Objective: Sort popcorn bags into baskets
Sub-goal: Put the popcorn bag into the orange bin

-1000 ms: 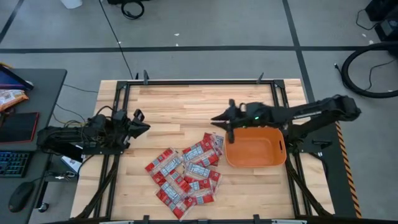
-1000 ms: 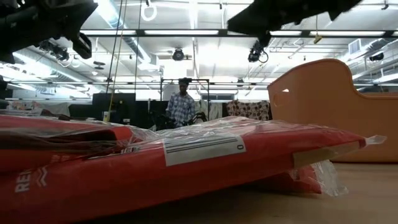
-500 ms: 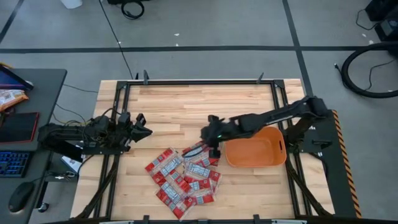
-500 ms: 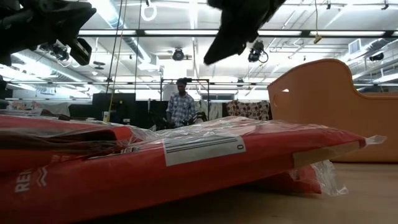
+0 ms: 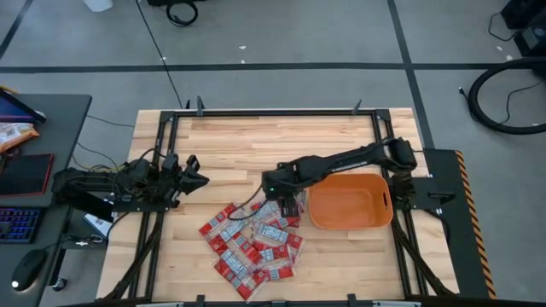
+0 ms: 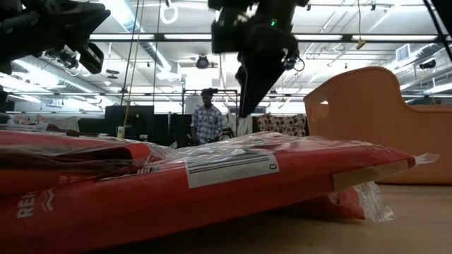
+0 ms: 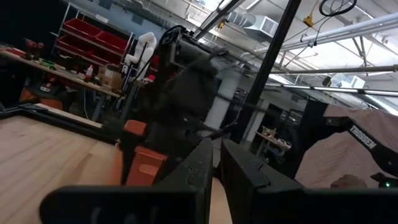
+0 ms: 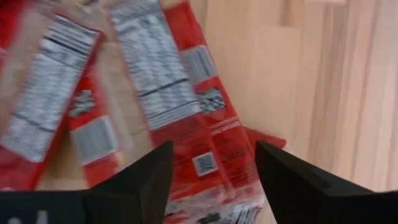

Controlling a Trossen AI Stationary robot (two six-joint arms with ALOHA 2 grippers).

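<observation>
Several red popcorn bags (image 5: 254, 239) with white labels lie in an overlapping heap on the wooden table, near its front middle; they fill the foreground of the low view (image 6: 212, 183). The orange basket (image 5: 350, 220) stands to their right, with nothing in it. My right gripper (image 5: 286, 201) hangs open over the heap's far right corner, pointing steeply down, one bag (image 8: 186, 124) below its spread fingers (image 8: 212, 149); it stands clear above the bags in the low view (image 6: 247, 95). My left gripper (image 5: 198, 177) waits shut at the table's left edge.
Bare wood (image 5: 256, 141) lies open across the table's far half. A desk with a keyboard (image 5: 17, 223) and a mouse (image 5: 27, 269) stands left of the table. A person (image 6: 206, 121) stands far back in the room.
My right gripper has swung from above the basket's far left corner toward the table's left and near side, sinking and tipping from nearly level to steeply downward, and now stands over the heap. The bags and the basket have not moved.
</observation>
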